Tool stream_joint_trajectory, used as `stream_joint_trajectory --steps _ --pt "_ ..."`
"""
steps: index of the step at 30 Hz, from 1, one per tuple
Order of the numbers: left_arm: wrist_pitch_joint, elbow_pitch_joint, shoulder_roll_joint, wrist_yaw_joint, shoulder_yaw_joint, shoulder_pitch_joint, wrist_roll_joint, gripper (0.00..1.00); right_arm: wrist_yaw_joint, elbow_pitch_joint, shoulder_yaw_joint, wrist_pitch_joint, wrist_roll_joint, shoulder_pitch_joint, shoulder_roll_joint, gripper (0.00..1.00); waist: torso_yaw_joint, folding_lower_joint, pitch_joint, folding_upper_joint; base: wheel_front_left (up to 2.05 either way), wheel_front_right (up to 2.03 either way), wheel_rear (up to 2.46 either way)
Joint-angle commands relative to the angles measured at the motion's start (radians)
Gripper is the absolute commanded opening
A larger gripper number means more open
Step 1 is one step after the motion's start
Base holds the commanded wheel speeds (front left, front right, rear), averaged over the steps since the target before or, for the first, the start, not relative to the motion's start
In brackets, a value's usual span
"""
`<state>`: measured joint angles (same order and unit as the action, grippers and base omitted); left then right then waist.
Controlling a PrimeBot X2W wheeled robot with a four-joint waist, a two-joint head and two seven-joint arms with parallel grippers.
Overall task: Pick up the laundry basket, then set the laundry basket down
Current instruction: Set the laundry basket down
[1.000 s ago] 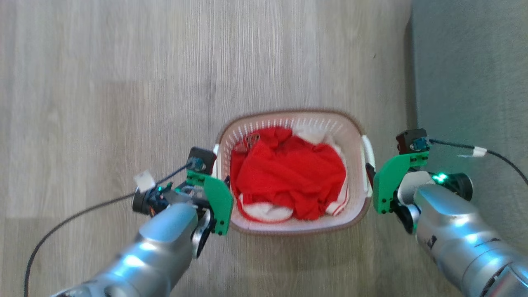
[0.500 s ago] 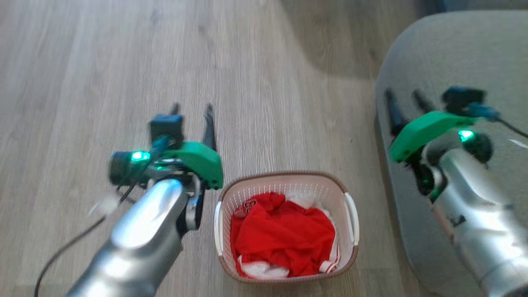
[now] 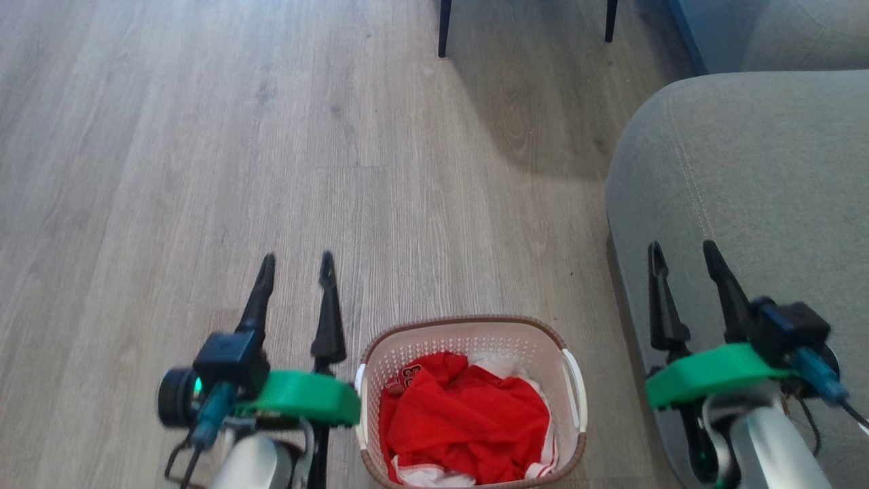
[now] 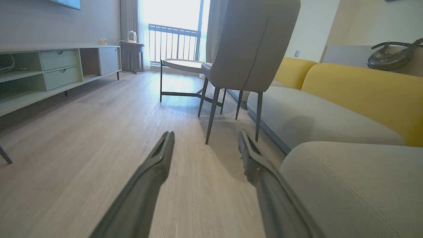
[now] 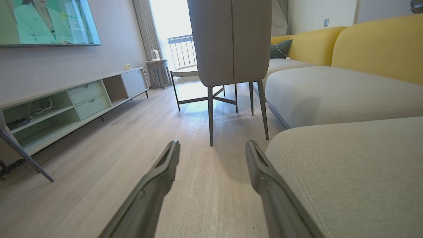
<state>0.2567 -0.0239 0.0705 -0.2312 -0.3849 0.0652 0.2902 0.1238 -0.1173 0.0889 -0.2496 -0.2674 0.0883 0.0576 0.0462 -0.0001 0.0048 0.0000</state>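
The laundry basket (image 3: pixel 468 334), cream-white with a brown rim and white side handles, stands on the wooden floor at the bottom middle of the head view, holding red and white clothes. My left gripper (image 3: pixel 297 261) is open to the basket's left, raised, fingers pointing forward and apart from it. My right gripper (image 3: pixel 682 248) is open to the basket's right, over the grey sofa's edge. In the left wrist view the open left gripper (image 4: pixel 205 134) frames only floor. The right wrist view has the right gripper (image 5: pixel 211 143) open too, holding nothing.
A grey sofa (image 3: pixel 747 170) fills the right side, close to the basket. A grey chair (image 4: pixel 248 49) on dark legs (image 3: pixel 445 27) stands ahead, with a round table (image 4: pixel 180 64) behind. A low cabinet (image 4: pixel 49 69) lines the left wall. Open floor (image 3: pixel 204 136) lies ahead and left.
Both grippers have left the basket's side handles and swung up to point forward, open. The head camera has tilted up, so the basket sits lower in the picture.
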Motion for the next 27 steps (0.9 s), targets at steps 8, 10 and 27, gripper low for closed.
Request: stream_joint_trajectory --steps 8,10,27 --pt "0.005 0.023 -0.019 0.061 0.072 -0.070 -0.059 1.00 0.007 0.107 -0.019 -0.012 -0.014 -0.091 -0.007 1.00 0.004 0.0001 -0.006 0.0000 0.00 0.00 0.00" --pt "0.005 0.010 -0.020 0.066 0.065 -0.074 -0.051 1.00 0.007 0.117 -0.028 -0.012 -0.017 -0.107 -0.007 1.00 0.007 0.0001 -0.005 0.0000 0.00 0.00 0.00" --pt "0.005 0.021 -0.020 0.100 0.060 -0.068 -0.050 1.00 0.007 0.125 -0.024 -0.012 -0.018 -0.120 -0.007 1.00 0.006 0.0001 -0.003 0.0000 0.00 0.00 0.00"
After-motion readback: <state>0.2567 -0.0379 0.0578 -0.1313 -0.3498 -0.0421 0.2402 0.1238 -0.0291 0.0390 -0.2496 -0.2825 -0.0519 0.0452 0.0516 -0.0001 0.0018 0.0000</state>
